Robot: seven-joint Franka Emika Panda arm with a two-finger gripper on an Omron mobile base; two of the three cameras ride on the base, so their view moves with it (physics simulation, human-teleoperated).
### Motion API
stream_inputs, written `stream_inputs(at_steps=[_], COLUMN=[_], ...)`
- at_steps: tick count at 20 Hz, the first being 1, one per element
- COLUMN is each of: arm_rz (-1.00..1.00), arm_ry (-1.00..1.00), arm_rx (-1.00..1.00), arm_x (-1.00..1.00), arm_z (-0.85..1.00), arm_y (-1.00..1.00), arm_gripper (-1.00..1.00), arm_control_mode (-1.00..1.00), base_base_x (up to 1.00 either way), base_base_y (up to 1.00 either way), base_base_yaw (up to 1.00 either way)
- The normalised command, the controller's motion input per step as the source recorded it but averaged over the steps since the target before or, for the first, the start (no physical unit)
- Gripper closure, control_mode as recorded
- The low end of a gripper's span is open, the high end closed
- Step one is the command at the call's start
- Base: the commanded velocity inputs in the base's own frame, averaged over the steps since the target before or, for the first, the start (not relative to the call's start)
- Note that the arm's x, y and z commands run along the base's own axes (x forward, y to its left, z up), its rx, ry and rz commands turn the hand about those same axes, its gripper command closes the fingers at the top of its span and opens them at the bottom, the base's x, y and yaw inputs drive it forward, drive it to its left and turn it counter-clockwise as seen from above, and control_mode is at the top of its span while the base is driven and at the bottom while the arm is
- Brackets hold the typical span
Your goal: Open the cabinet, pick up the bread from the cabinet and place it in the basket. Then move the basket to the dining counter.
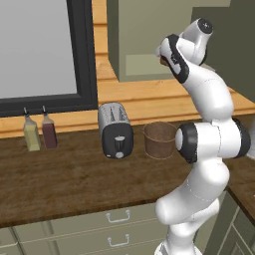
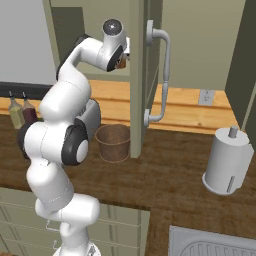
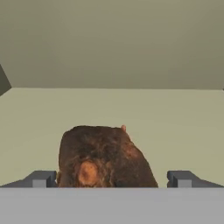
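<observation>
Brown bread (image 3: 103, 155) lies inside the open olive cabinet (image 2: 137, 75); the woven basket (image 1: 159, 140) stands upright below.

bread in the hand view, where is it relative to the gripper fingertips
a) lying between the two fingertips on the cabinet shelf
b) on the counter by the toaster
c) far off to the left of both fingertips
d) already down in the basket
a: the hand view shows the bread on the olive shelf of the cabinet, with the spread fingertips of the gripper on either side of it.
</observation>
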Motion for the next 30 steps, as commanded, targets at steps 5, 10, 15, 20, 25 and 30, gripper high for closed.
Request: stream_inputs(at_steps=[5, 10, 15, 20, 25, 30], arm_rz=[0.02, 0.03, 0.00, 0.00, -0.01, -0.01], arm_ry=[0.00, -0.03, -0.14, -0.05, -0.01, 0.00], arm_rx=[0.00, 0.00, 0.00, 0.00, 0.00, 0.00], arm_x=[-0.01, -0.42, -1.00, -1.00, -1.00, -1.00], arm_z=[-0.20, -0.11, 0.01, 0.25, 0.38, 0.30], arm_y=[0.00, 0.00, 0.07, 0.01, 0.02, 0.00], arm_gripper=[1.00, 1.00, 1.00, 1.00, 1.00, 1.00], arm_control_mode=[-1.00, -1.00, -1.00, -1.00, -1.00, -1.00], base_base_x=[0.00, 0.00, 0.00, 0.00, 0.00, 0.00], base_base_y=[0.00, 0.00, 0.00, 0.00, 0.00, 0.00], base_base_yaw=[0.00, 0.00, 0.00, 0.00, 0.00, 0.00])
